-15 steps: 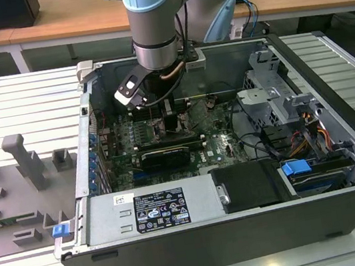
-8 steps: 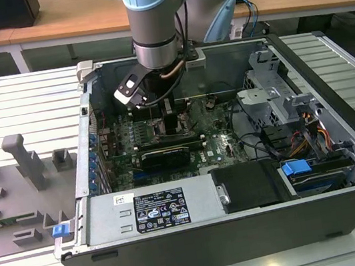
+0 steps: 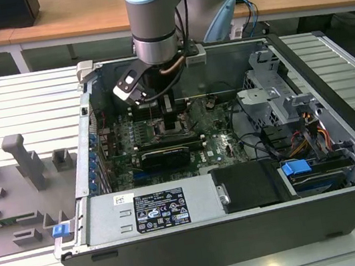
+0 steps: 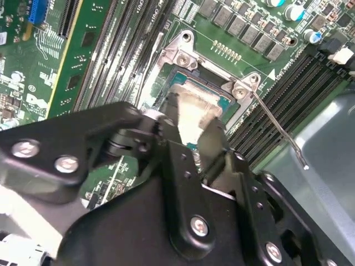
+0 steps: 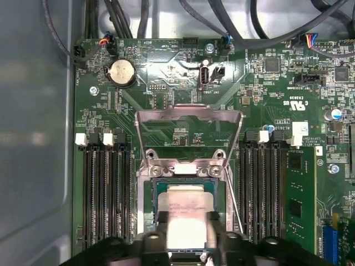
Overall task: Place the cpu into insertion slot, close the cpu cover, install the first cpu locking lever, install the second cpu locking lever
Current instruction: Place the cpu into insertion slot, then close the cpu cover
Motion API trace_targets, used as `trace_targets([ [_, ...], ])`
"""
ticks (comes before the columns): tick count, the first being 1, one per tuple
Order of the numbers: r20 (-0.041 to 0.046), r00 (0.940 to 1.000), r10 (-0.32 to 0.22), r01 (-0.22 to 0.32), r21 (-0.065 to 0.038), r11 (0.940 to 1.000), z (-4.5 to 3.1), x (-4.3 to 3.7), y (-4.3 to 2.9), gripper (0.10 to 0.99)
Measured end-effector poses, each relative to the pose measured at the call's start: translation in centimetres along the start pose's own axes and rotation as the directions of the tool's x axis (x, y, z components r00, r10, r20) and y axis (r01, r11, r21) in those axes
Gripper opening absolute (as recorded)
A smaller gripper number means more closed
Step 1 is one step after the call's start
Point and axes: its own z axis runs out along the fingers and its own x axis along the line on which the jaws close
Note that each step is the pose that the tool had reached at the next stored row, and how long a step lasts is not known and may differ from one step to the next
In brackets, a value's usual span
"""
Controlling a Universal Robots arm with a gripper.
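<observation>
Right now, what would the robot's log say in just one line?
hand: closing on cpu | cpu: at insertion slot | cpu cover: open, swung up

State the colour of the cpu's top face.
The cpu is pale silvery-beige; clearest in the first wrist view.

The gripper [image 4: 191,124] is matte black and angular, dotted with silver screws [image 4: 198,225]. Just above it, a black-and-white camera block [image 3: 128,87] and black cables [image 3: 180,18] sit on the arm [image 3: 151,16], a grey tube with a silver band and pale-blue caps.
</observation>
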Motion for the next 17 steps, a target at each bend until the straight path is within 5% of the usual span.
trace_targets([
  [5,0.0001,1.0000,0.000,0.000,0.000,1.0000,-0.14,-0.09,0.01,0.106],
  [17,0.0002,1.0000,0.000,0.000,0.001,1.0000,-0.69,-0.09,0.32,0.106],
])
